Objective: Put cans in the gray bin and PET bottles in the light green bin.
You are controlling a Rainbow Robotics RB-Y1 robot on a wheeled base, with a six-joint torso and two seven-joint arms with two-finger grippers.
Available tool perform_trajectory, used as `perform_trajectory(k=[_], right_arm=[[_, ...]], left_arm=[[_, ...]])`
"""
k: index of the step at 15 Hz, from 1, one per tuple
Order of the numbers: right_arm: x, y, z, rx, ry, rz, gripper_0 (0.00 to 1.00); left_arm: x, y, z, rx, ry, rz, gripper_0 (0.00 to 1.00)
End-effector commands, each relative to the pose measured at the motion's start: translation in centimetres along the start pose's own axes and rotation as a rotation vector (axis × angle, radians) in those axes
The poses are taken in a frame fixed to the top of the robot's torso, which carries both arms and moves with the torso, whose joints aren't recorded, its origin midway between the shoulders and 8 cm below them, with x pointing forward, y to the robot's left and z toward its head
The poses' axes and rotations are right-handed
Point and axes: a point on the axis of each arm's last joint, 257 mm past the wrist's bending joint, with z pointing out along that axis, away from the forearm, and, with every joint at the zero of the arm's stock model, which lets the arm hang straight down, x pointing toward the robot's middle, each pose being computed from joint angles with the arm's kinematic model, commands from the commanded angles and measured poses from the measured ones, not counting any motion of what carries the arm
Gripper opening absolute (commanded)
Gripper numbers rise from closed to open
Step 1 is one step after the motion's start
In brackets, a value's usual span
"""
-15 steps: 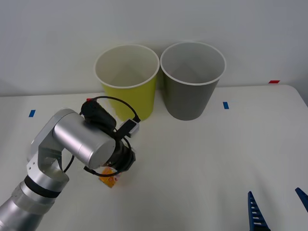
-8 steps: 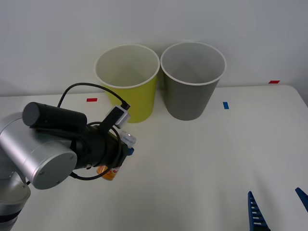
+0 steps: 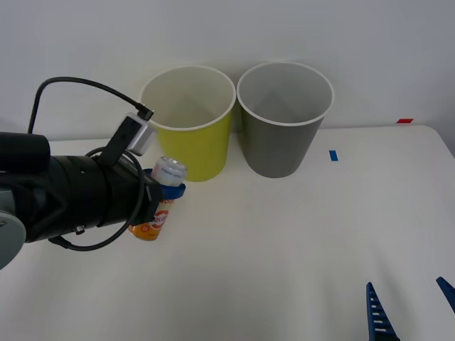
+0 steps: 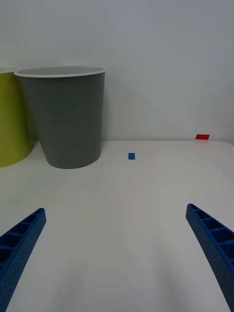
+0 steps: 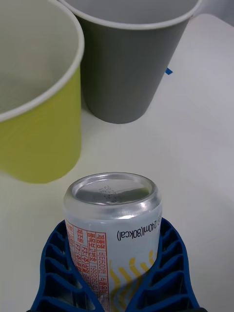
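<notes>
The left gripper (image 3: pixel 169 190), with blue ribbed fingers (image 5: pixel 168 258), is clamped around a small cylindrical drink can (image 3: pixel 158 199) with a silver top, white body and orange base, holding it raised above the white table (image 3: pixel 284 241), tilted. The can sits just near of the tall round yellow-green bin (image 3: pixel 189 121), at the table's left. The dark gray bin (image 3: pixel 283 117) stands beside it to the right. The right gripper (image 4: pixel 117 258) hangs spread wide at the near right.
</notes>
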Motion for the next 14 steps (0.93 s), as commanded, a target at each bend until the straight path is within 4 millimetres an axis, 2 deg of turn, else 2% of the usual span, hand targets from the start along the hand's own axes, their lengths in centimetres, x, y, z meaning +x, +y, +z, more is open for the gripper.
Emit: perform_trajectory(k=[1,4,6,8,11,14], right_arm=[[0.0,0.0,0.0,0.0,0.0,0.0,1.0],[0.0,0.0,0.0,0.0,0.0,0.0,1.0],[0.0,0.0,0.0,0.0,0.0,0.0,1.0],[0.0,0.0,0.0,0.0,0.0,0.0,1.0],[0.0,0.0,0.0,0.0,0.0,0.0,1.0],[0.0,0.0,0.0,0.0,0.0,0.0,1.0]], left_arm=[[-3.2,0.8,-3.2,-0.01,-0.112,0.02,0.0],[-7.0,2.0,-6.1,-0.024,-0.245,0.033,0.0],[-8.8,3.0,-7.3,-0.051,-0.303,0.037,0.0],[-10.9,3.1,-8.6,-0.052,-0.385,0.02,0.0],[-12.4,3.0,-9.7,-0.05,-0.433,0.029,0.0],[-13.7,1.7,-10.6,-0.026,-0.498,0.021,0.0]])
